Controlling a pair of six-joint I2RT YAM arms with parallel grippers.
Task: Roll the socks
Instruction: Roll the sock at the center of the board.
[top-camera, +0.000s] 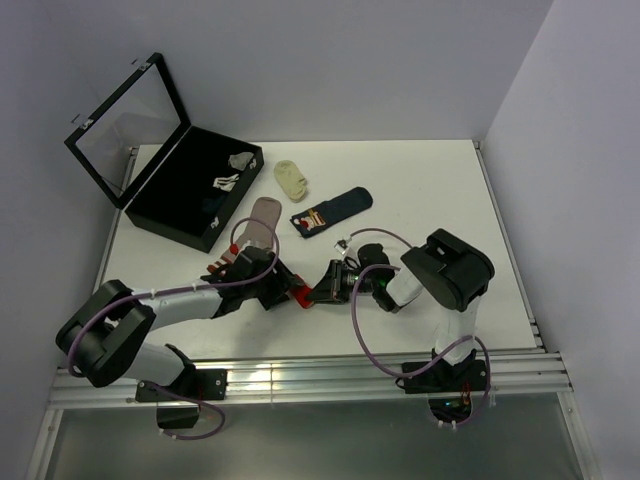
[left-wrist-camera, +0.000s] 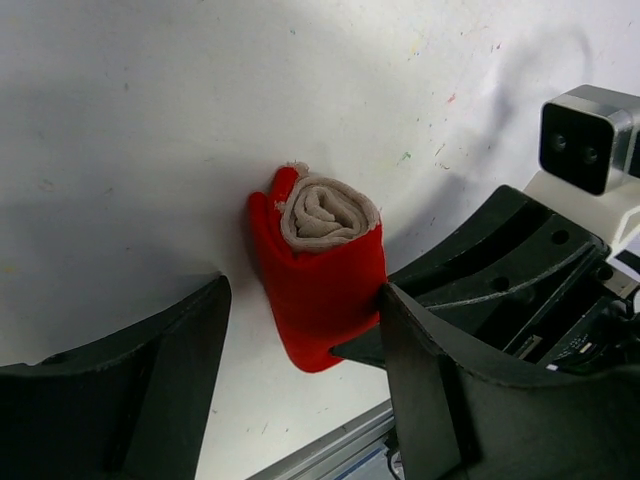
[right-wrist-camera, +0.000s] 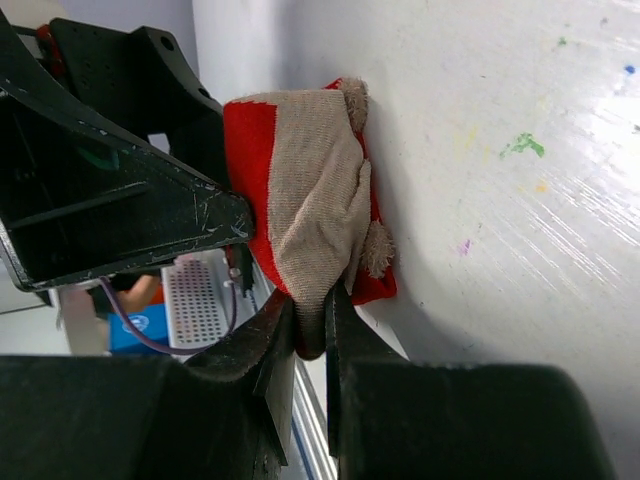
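Observation:
The beige sock with red toe and heel (top-camera: 300, 296) lies rolled into a tight bundle on the white table, between my two grippers. My right gripper (right-wrist-camera: 310, 300) is shut on a fold of the beige sock (right-wrist-camera: 312, 190) at the roll's end. My left gripper (left-wrist-camera: 300, 310) stands open around the roll (left-wrist-camera: 322, 262): its right finger (left-wrist-camera: 420, 370) touches the red side and its left finger (left-wrist-camera: 170, 370) is apart. From above, the left gripper (top-camera: 283, 288) and right gripper (top-camera: 318, 290) meet at the roll. The dusty-pink sock (top-camera: 262, 218) and navy sock (top-camera: 333, 211) lie flat further back.
A black case (top-camera: 160, 215) with its lid open stands at the back left, with small white-grey items (top-camera: 232, 170) inside. A pale-yellow sock (top-camera: 293, 179) lies behind the navy one. The table's metal front rail (top-camera: 300, 375) runs just below the roll.

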